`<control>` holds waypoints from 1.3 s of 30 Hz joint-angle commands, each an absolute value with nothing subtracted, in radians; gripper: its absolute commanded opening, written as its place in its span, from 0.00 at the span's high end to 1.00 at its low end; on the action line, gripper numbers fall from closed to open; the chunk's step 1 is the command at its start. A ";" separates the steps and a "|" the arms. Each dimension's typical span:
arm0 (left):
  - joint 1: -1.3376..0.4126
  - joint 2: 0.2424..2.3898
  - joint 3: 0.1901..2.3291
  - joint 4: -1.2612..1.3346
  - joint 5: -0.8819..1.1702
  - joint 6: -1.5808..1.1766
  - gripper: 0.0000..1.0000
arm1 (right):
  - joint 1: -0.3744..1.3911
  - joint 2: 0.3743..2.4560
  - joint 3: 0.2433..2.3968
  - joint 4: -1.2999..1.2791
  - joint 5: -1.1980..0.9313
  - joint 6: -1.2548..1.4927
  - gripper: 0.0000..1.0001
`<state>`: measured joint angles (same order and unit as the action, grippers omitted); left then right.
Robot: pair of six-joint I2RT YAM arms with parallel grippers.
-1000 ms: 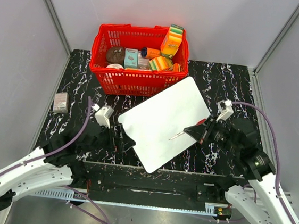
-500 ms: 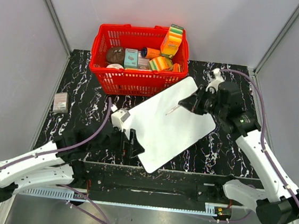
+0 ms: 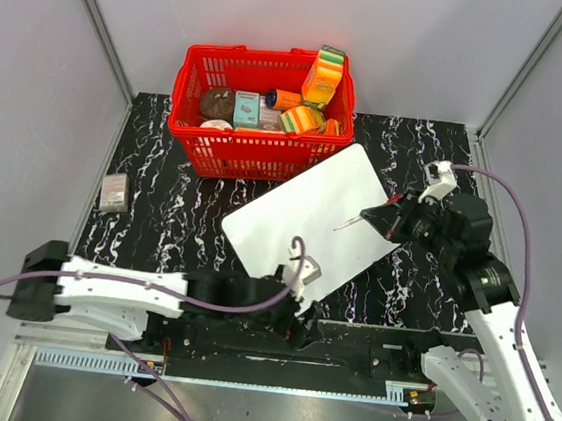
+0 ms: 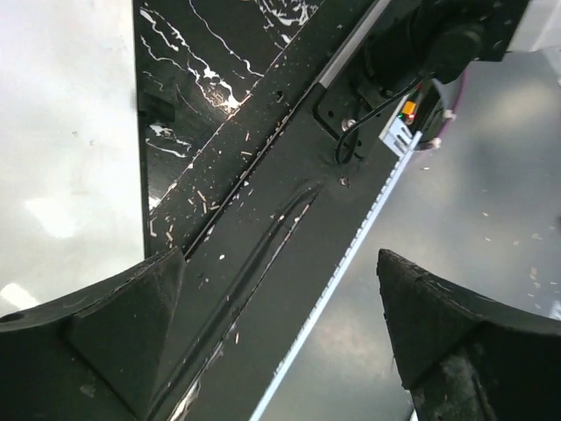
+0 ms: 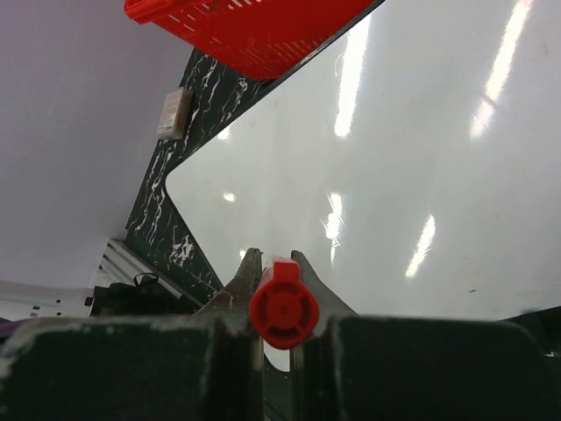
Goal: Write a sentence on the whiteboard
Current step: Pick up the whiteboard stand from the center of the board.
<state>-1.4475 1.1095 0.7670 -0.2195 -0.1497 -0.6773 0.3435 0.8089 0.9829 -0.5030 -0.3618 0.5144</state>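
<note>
Marbled table (image 3: 159, 220) bears a glossy blank whiteboard (image 3: 301, 213); left jaws gape, right jaws clench a marker (image 5: 282, 312).

Whiteboard (image 3: 301, 213) lies mid-table (image 3: 429, 146); a basket (image 3: 257, 153) stands just beyond its far edge; a small box (image 3: 114, 193) lies well left.

no text is clear enough to read.

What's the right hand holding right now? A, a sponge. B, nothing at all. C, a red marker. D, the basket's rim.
C: in the wrist view the right hand is shut on a red marker, its round red end showing between the fingers, with the whiteboard ahead.
</note>
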 commanded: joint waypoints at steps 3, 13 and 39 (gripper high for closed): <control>-1.506 1.233 0.758 0.057 -0.313 -0.706 0.14 | 0.275 0.804 0.963 -0.512 -0.315 0.430 1.00; -1.508 1.412 0.758 0.263 -0.384 -0.599 0.53 | 0.192 0.894 0.893 -0.371 -0.267 0.462 1.00; -1.459 1.873 0.997 0.175 -0.528 -0.607 1.00 | 0.192 0.851 0.848 -0.330 -0.074 0.477 1.00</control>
<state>-1.4609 1.8278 0.9169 0.2630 -0.4431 -0.5735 0.1940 0.8684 0.8467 -0.3832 -0.1101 0.4686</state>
